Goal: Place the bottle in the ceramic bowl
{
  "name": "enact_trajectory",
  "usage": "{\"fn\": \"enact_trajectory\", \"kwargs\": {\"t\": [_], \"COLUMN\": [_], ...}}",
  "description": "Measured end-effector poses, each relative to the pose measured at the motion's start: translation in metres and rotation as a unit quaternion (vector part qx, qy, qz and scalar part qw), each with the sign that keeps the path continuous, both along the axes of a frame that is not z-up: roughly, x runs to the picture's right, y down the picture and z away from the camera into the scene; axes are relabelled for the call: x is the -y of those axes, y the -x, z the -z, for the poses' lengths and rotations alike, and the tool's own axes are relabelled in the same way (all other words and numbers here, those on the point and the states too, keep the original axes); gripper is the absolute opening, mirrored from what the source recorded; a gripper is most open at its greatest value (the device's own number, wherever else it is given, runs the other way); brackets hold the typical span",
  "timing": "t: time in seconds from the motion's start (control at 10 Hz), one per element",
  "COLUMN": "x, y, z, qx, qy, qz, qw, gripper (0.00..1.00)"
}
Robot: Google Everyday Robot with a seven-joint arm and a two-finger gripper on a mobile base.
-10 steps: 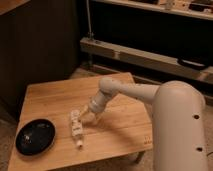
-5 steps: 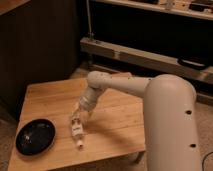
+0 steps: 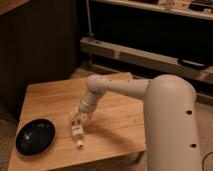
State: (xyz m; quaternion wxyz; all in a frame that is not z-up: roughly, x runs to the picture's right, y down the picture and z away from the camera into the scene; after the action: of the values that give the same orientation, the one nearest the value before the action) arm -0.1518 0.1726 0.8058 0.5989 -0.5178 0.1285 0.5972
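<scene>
The bottle [image 3: 77,134] is small and whitish and lies on its side on the wooden table [image 3: 45,97], cap toward the front edge. My gripper [image 3: 77,120] is right over the bottle's upper end, at the end of the white arm [image 3: 117,87]. The black ceramic bowl [image 3: 35,136] sits at the table's front left corner, a short way left of the bottle. It holds nothing.
The arm's large white body [image 3: 170,125] fills the right side. Dark shelving and a metal rail [image 3: 145,55] run behind the table. The table's front edge [image 3: 80,162] lies close below the bottle.
The arm has moved a little to the left. The gripper has gone from right of the bottle to directly over its upper end. The bottle lies in the same place.
</scene>
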Motion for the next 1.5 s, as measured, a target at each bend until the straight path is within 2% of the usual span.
{"fn": "enact_trajectory", "kwargs": {"t": [0.3,0.6,0.7,0.8,0.9,1.2,1.3,1.5], "x": [-0.010,-0.020,-0.021,-0.023,-0.024,-0.025,-0.025,-0.028], "y": [0.017,0.039,0.044,0.051,0.056,0.062,0.060,0.053], "z": [-0.006,-0.010,-0.012,-0.013,-0.013,-0.011,-0.010,-0.007], "qx": [0.028,0.046,0.046,0.044,0.043,0.036,0.032,0.022], "qy": [-0.002,0.004,0.005,0.007,0.007,0.005,0.005,0.006], "qz": [0.012,0.043,0.054,0.069,0.079,0.098,0.100,0.102], "qw": [0.9995,0.9980,0.9975,0.9966,0.9959,0.9946,0.9945,0.9945], "gripper": [0.65,0.62,0.55,0.42,0.33,0.04,0.00,0.00]}}
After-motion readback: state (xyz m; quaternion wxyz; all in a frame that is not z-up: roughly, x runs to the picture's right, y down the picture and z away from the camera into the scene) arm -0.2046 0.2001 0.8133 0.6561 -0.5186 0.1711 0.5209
